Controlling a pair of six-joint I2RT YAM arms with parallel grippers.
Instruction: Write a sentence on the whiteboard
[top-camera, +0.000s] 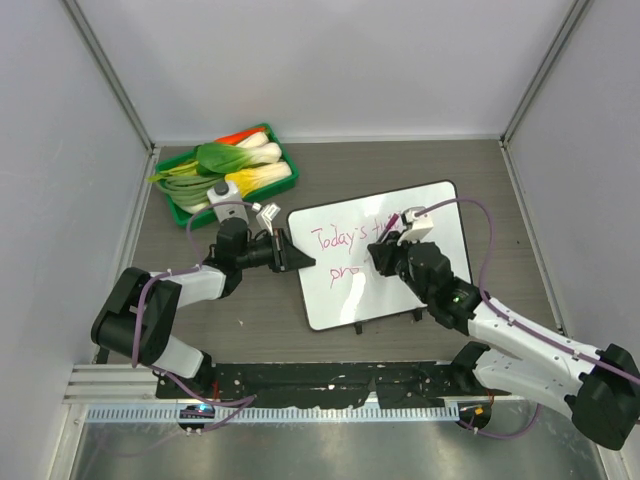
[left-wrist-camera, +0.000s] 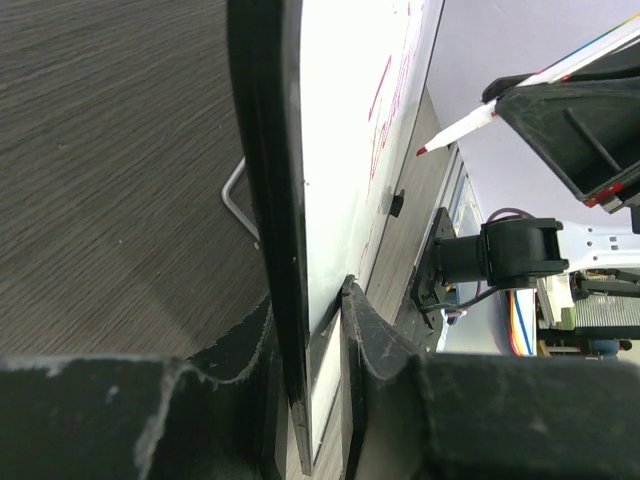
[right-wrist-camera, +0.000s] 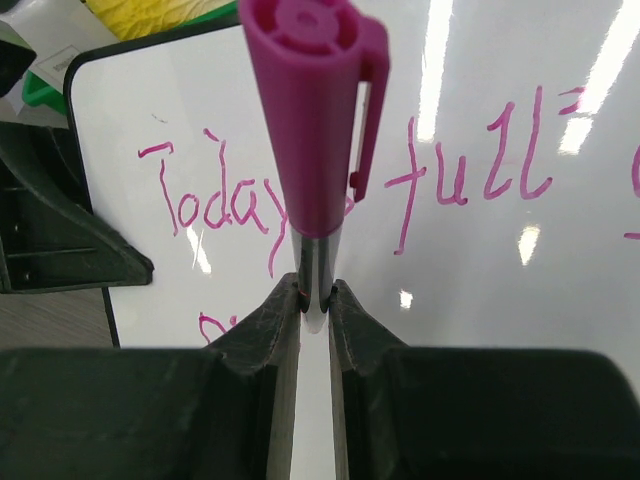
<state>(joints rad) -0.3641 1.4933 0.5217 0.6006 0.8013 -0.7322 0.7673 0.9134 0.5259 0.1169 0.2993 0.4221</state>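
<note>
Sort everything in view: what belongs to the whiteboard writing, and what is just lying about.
In use: whiteboard, sentence, pink marker, left gripper clamping the board's edge, right gripper holding the marker.
Lying about: green tray, vegetables in it.

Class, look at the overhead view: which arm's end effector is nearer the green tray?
Left. The left end effector grips the left edge of the whiteboard, close to the green tray. The right end effector holds a marker over the board's middle, farther off.
</note>
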